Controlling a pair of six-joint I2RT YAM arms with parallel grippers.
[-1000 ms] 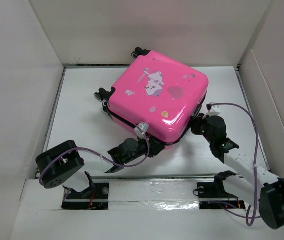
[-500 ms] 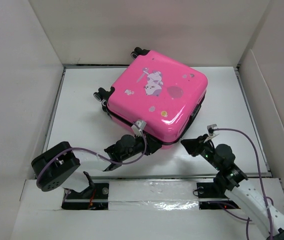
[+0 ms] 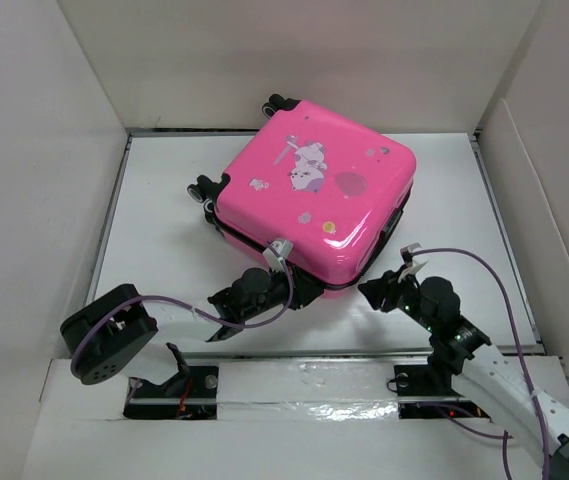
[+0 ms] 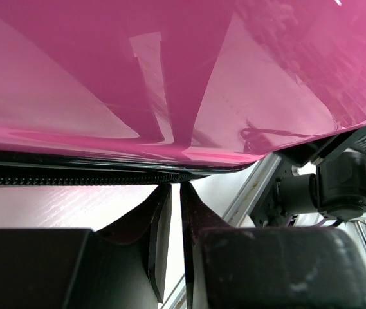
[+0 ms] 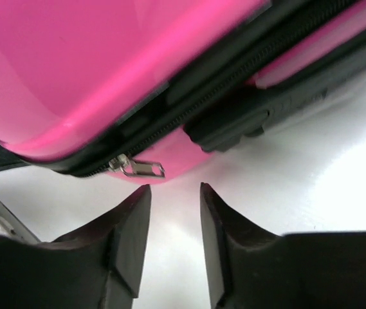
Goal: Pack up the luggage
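Right gripper [image 5: 175,190], fingers apart, faces the luggage [image 5: 92,71] edge — zipper pull [image 5: 139,168] just ahead, table [image 5: 311,174] beneath — left gripper [image 4: 175,188] closed at the seam [image 4: 73,181].

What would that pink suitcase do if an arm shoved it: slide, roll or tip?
The luggage lies flat on its broad side, so it would probably slide rather than tip. Its wheels point sideways, so rolling seems unlikely. The shell looks glossy and stiff, so it is likely slippery to pinch and unlikely to flex.
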